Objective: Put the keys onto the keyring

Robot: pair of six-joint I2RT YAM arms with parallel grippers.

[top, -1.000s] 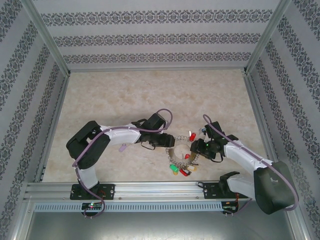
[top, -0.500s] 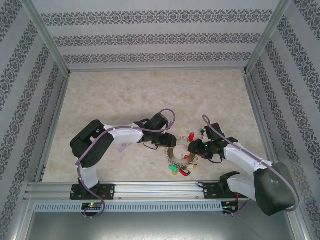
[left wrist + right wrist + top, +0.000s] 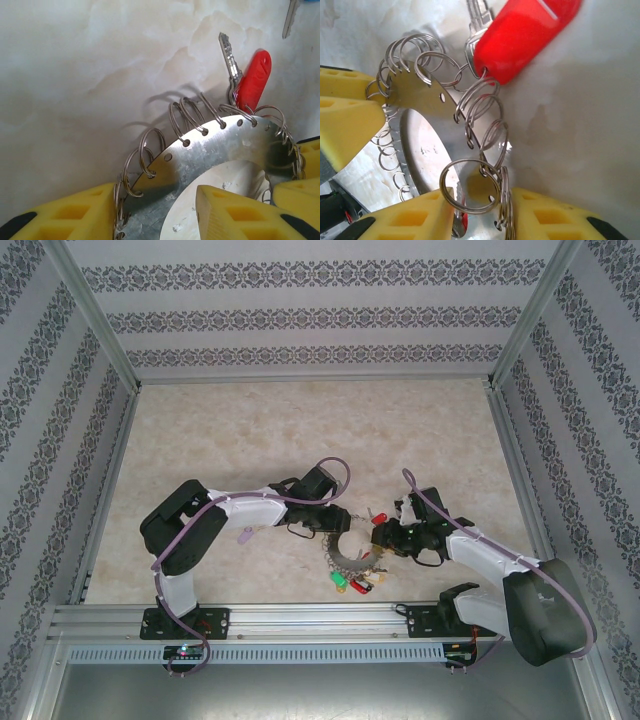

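Green, yellow and red keys (image 3: 352, 585) hang at the near side of the grey keyring (image 3: 220, 145). The right claw (image 3: 480, 202) is narrow and pinches its rim. The left claw (image 3: 155, 202) has one finger in the hole and one outside; I cannot tell if it squeezes. Both claws just closed in, and the keyring tipped up. Behind hangs another red key (image 3: 254, 80). Now I think the keyring can be held steady.
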